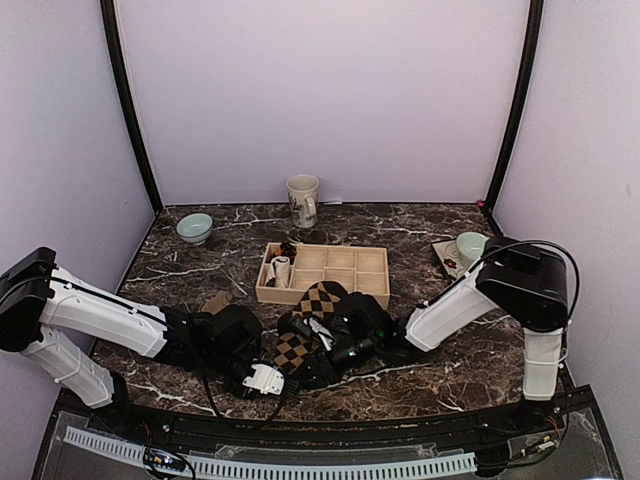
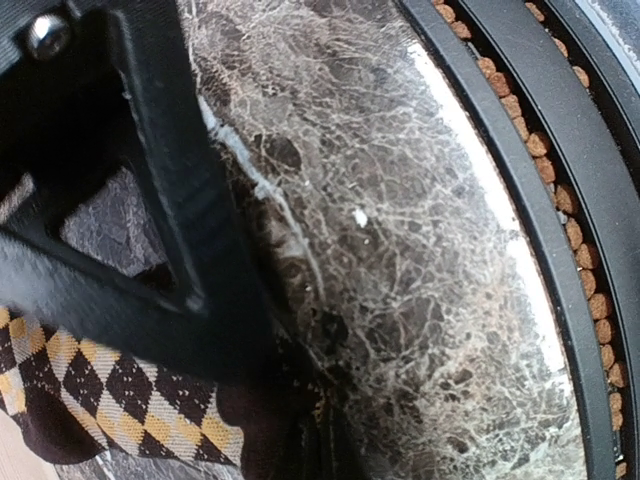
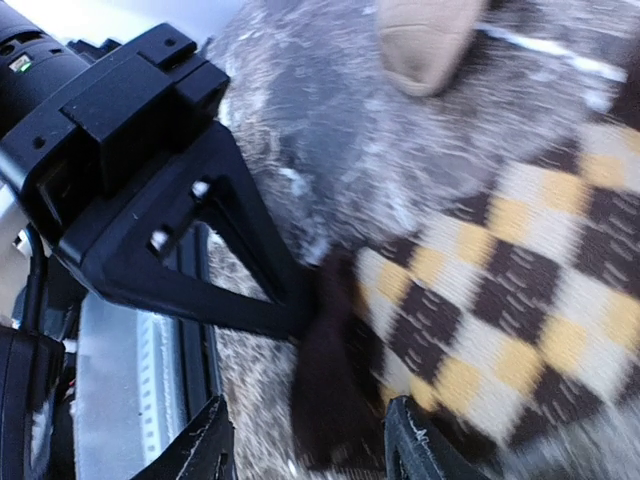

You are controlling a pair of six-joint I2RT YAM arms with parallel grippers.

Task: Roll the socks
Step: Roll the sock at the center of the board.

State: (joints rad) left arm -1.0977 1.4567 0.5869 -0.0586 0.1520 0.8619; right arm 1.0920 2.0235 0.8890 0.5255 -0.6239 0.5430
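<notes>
The argyle sock [image 1: 322,298] lies flat on the marble, running from the tray down to both grippers; it also shows in the right wrist view [image 3: 520,300] and the left wrist view [image 2: 90,390]. My left gripper [image 1: 273,384] [image 2: 300,440] is shut on its dark brown end [image 3: 335,390]. My right gripper [image 1: 325,340] [image 3: 310,420] is open, its fingers either side of that same dark end, close to the left gripper's tip. The tan sock [image 1: 215,301] lies behind the left arm, partly hidden; its end shows in the right wrist view [image 3: 425,40].
A wooden compartment tray [image 1: 345,272] stands behind the socks and holds a small white striped roll [image 1: 281,271] and a dark reddish bundle [image 1: 288,249]. A mug [image 1: 303,200], a green bowl [image 1: 194,228] and a bowl on a saucer [image 1: 468,247] stand at the back. The table's front rim [image 2: 560,250] is close.
</notes>
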